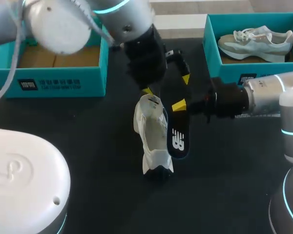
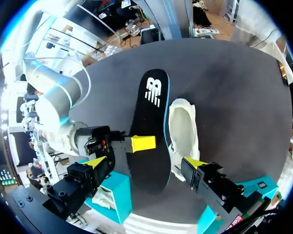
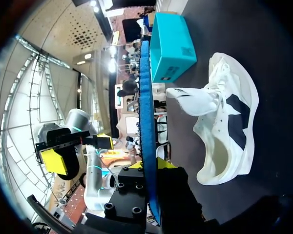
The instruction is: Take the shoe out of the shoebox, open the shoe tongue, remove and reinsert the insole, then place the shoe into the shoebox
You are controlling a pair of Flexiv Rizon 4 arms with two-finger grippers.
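Beside the shoe [image 1: 152, 136], the right tool [image 1: 178, 106] pinches the insole [image 1: 178, 140] and the left tool [image 2: 145, 162] hangs spread, so a skewed insertion could tip the shoe.

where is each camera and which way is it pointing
Head view: above and behind, looking down on the table; both arms show.
Left wrist view: on the left arm, looking down past its open left gripper at the insole and white shoe.
Right wrist view: along the right gripper, shut on the insole.
All share insole and white shoe.
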